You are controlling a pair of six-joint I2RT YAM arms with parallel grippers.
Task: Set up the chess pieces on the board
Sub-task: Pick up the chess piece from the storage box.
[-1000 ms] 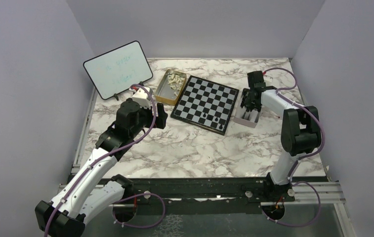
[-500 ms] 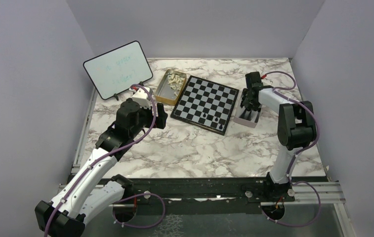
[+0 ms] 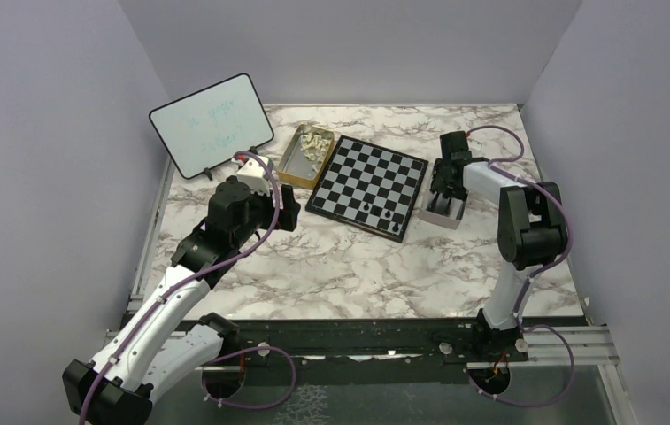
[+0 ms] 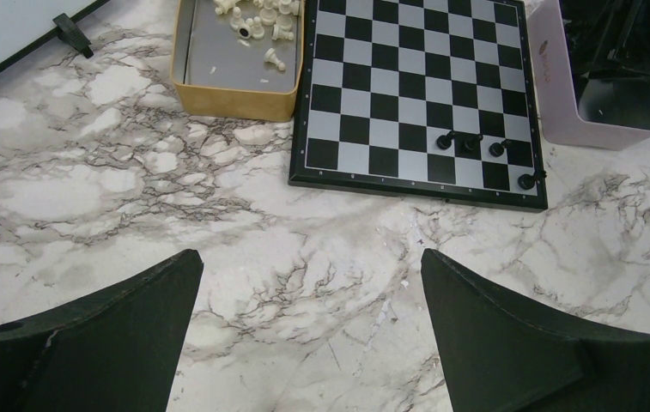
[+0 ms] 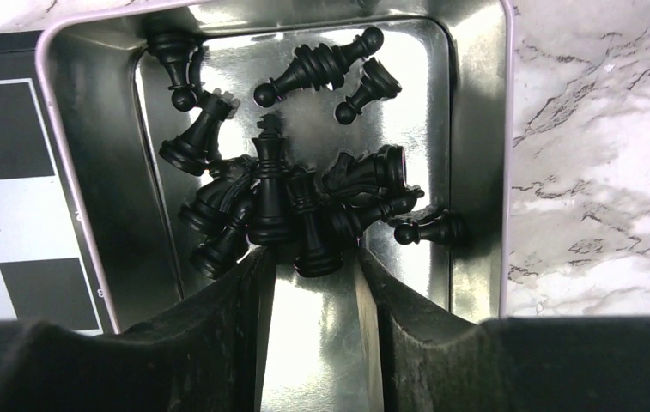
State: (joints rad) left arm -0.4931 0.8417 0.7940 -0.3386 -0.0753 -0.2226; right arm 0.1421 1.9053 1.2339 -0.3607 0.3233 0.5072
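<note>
The chessboard (image 3: 371, 184) lies at the back middle of the table, with several black pieces (image 3: 375, 211) on its near rows; the left wrist view shows them too (image 4: 471, 142). Cream pieces (image 4: 257, 17) lie in a gold tin (image 3: 288, 164) to the board's left. My right gripper (image 5: 311, 257) is down inside a pale tin (image 5: 72, 172) to the board's right, among a heap of black pieces (image 5: 270, 180). Its jaws stand a little apart, with a piece's base (image 5: 317, 257) at the tips, not squeezed. My left gripper (image 4: 311, 266) is open and empty over bare marble, near the board's front left corner.
A white dry-erase board (image 3: 211, 124) stands at the back left, to the left of the gold tin. Grey walls close in the table on the left, back and right. The marble tabletop (image 3: 340, 266) stretches in front of the board.
My right gripper has shifted slightly left and settled lower into the pale tin. The left arm has not moved.
</note>
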